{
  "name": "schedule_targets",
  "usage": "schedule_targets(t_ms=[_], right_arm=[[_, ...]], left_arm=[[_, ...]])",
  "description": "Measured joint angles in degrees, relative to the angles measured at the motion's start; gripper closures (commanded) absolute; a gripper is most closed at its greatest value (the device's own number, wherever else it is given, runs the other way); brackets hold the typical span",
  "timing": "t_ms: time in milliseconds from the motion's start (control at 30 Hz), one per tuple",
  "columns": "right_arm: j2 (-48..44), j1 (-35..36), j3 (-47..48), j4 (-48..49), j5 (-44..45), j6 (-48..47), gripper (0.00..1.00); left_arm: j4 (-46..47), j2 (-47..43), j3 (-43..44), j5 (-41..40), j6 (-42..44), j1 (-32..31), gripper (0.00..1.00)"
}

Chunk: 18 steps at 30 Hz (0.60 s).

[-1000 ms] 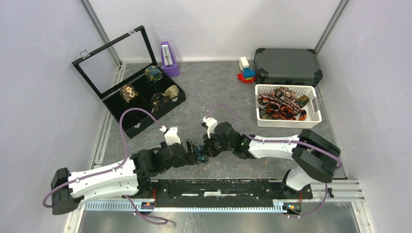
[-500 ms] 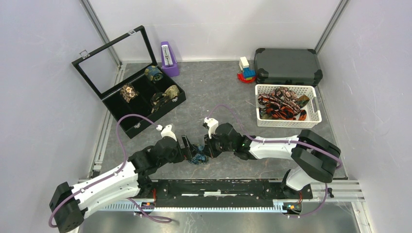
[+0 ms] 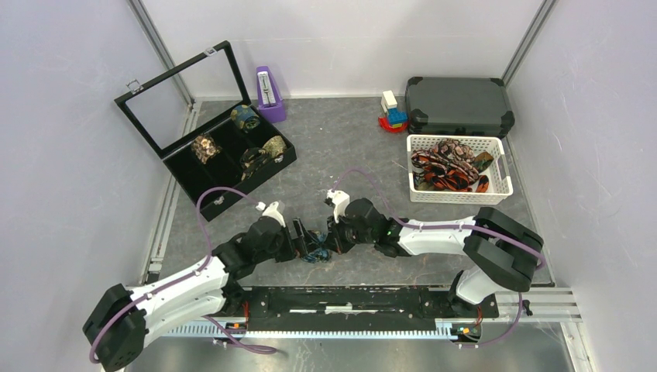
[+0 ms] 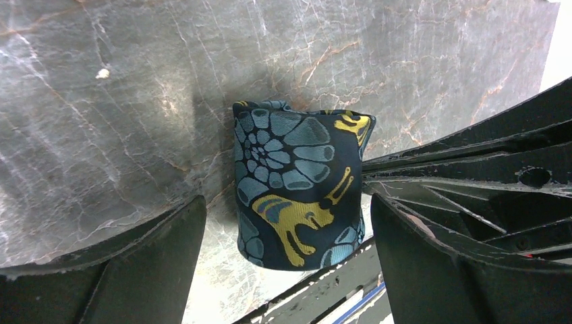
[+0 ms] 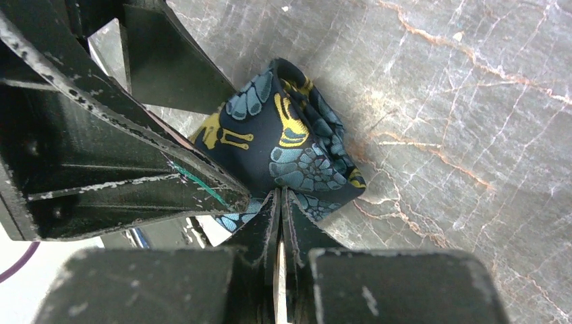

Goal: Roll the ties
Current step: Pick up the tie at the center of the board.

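A dark navy tie (image 4: 300, 182) with blue and gold paisley stands as a tight coil on the grey table. In the top view the same tie (image 3: 315, 249) lies between both wrists. My left gripper (image 4: 287, 216) is open, one finger on each side of the coil with a gap to both. From the opposite side my right gripper (image 5: 278, 192) is shut, its tips pinching the fabric at the side of the tie (image 5: 290, 145). Seen from above, the left gripper (image 3: 304, 242) and right gripper (image 3: 329, 239) meet at the coil.
A black display box (image 3: 217, 203) with its lid up holds several rolled ties at the back left. A white basket (image 3: 459, 197) of loose red-orange and brown ties (image 3: 445, 167) stands at the right, a dark case (image 3: 459, 105) behind it. A purple object (image 3: 269, 93) and toy blocks (image 3: 393, 114) sit at the back.
My left arm has swung and its open gripper has come in around the coil. The right gripper has stayed shut at the coil, barely moving.
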Motion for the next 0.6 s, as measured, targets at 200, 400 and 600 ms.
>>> schedule_targets(t_ms=[200, 400, 600], right_arm=[[0.1, 0.0, -2.1, -1.0, 0.0, 0.0, 0.95], [0.7, 0.0, -3.7, -2.4, 0.0, 0.0, 0.95], [0.7, -0.1, -3.8, -2.6, 0.0, 0.0, 0.95]], left_arm=[[4.6, 1.8, -1.3, 1.5, 0.0, 0.1, 0.07], [10.3, 4.5, -2.5, 2.3, 0.0, 0.3, 0.11], [16.2, 7.4, -3.8, 3.1, 0.1, 0.4, 0.22]])
